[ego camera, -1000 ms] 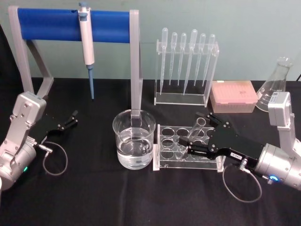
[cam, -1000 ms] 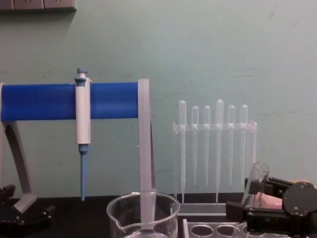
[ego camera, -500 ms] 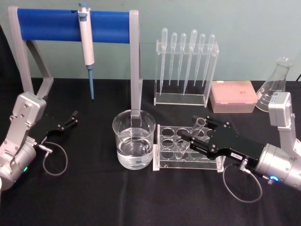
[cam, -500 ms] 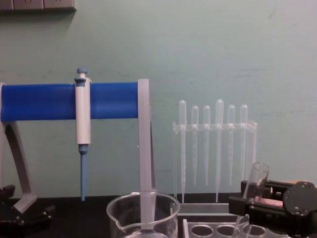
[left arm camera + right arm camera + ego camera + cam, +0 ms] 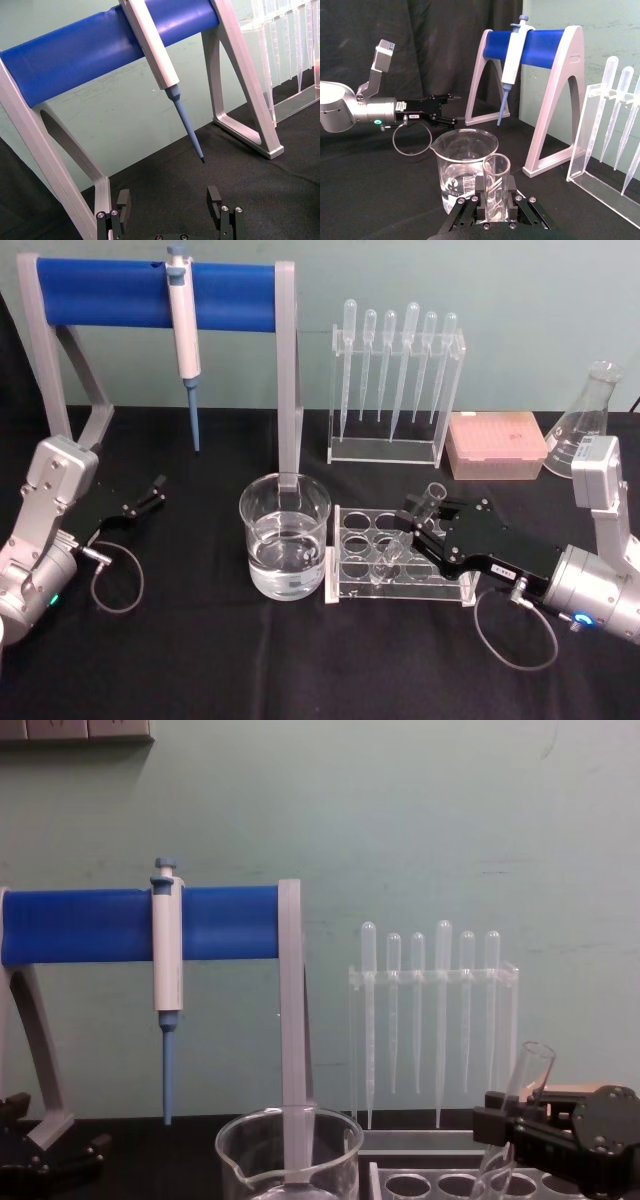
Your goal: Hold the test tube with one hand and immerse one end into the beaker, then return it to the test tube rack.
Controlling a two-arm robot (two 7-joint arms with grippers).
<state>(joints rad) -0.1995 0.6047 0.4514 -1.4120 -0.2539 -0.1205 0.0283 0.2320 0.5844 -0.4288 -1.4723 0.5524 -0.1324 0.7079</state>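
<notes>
Head view, and on the left the left gripper (image 5: 152,494) lies parked low over the black table (image 5: 300,660), its fingers (image 5: 123,202) spread wide with nothing between them, same spot as a second ago. Moving across, the beaker (image 5: 285,538) stands part full of clear liquid, out beyond the working fingertips. The test tube rack (image 5: 400,588) sits just beside it, right under those fingertips. Now the right gripper (image 5: 410,525): arm reaching in low from the right, wrist nearly level, fingers (image 5: 480,192) closed snug on the test tube (image 5: 390,558) partway up its length. The tube leans, open rim back over the gripper, round end down ahead of the fingertips among the rack's holes. Against the earlier frames, the gripper has stayed in place and closed its fingers on the tube. The rim has come up and right, leaving more glass bare below the grip.
</notes>
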